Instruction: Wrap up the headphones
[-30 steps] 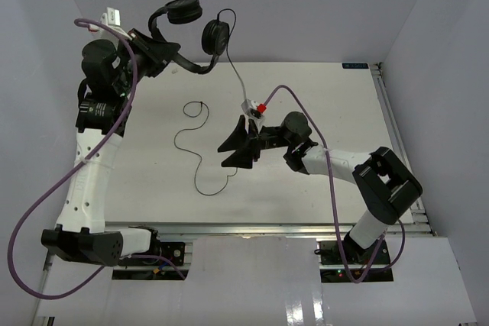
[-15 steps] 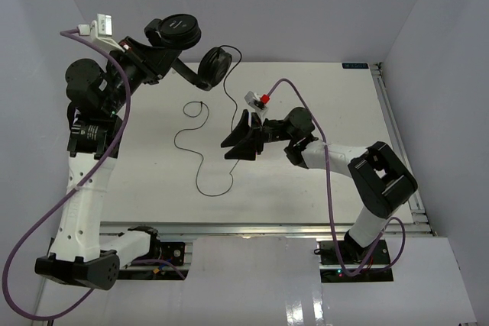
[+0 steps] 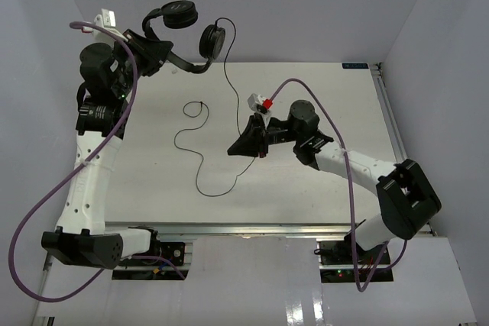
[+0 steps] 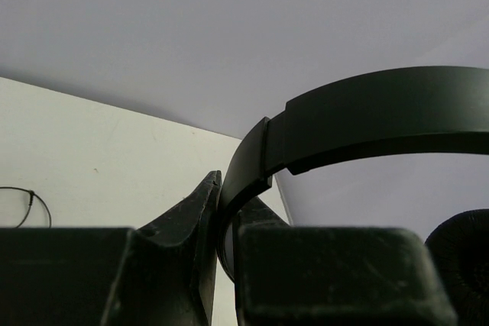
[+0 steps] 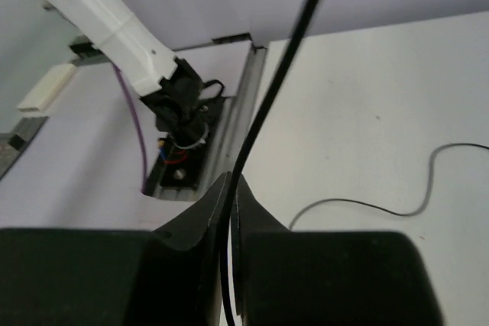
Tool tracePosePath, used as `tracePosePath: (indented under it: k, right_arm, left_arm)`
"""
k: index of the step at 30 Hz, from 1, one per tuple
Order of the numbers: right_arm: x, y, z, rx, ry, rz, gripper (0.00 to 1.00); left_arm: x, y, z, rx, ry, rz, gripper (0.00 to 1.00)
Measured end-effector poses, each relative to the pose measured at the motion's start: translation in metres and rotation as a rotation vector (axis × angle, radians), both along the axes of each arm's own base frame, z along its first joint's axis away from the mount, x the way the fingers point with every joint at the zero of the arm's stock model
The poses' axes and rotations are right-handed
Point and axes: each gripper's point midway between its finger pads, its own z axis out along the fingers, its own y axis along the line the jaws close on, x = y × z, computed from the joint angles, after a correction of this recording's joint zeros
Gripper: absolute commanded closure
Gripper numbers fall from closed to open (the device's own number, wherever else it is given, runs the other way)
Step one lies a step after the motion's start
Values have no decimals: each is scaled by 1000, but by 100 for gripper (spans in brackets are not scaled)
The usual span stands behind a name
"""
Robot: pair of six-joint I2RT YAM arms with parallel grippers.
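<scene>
Pinching the light, springy headphones [image 3: 181,14] by their stiff headband just above its tips, the left gripper [image 4: 228,198] holds them aloft while the right gripper [image 5: 231,182] clamps the limp, thin cord [image 5: 285,59].

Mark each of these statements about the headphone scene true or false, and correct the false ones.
1. The left gripper is shut on the headband of the headphones. True.
2. The headphones lie flat on the table. False: they are held up in the air, off it.
3. The right gripper is shut on the cord. True.
4. The whole cord is wound round the headband. False: its free end lies in loose curves on the table.
</scene>
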Motion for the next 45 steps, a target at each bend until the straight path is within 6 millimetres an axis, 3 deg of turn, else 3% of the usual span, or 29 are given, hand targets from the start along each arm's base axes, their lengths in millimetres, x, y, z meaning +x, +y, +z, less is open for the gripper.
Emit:
tracePosePath:
  k: [3, 7, 10, 13, 16, 19, 22, 27, 30, 33, 40, 45]
  right_arm:
    - [22, 2, 2, -73, -64, -124, 92]
    - [69, -9, 8, -238, -246, -362, 92]
    - [105, -34, 11, -410, -438, -546, 92]
    - [129, -75, 6, -611, -649, -677, 92]
    - [141, -115, 12, -777, -840, -751, 92]
    - [142, -137, 36, -842, -1021, -792, 92]
    - [139, -142, 63, -849, -1149, -798, 92]
    - [137, -131, 106, -803, -1248, -798, 92]
    - [141, -120, 138, -737, -1272, -830, 92]
    - [141, -114, 151, -695, -1284, -840, 92]
    - [142, -103, 136, -672, -1273, -780, 92]
    - [153, -99, 126, -637, -1237, -748, 92]
  left_arm:
    - [15, 9, -8, 20, 21, 53, 100]
    - [39, 20, -33, 97, 72, 118, 100]
    - [55, 26, -65, 181, 134, 139, 100]
    - [66, 27, -101, 259, 203, 131, 100]
    - [73, 25, -139, 337, 279, 108, 100]
    - [77, 13, -174, 421, 346, 57, 100]
    - [77, -10, -209, 511, 407, -18, 100]
    - [64, -51, -256, 641, 478, -163, 100]
    - [54, -69, -264, 678, 474, -244, 100]
    - [48, -79, -263, 692, 441, -307, 100]
    - [14, -95, -272, 721, 377, -462, 100]
    - [-19, -113, -265, 723, 300, -583, 100]
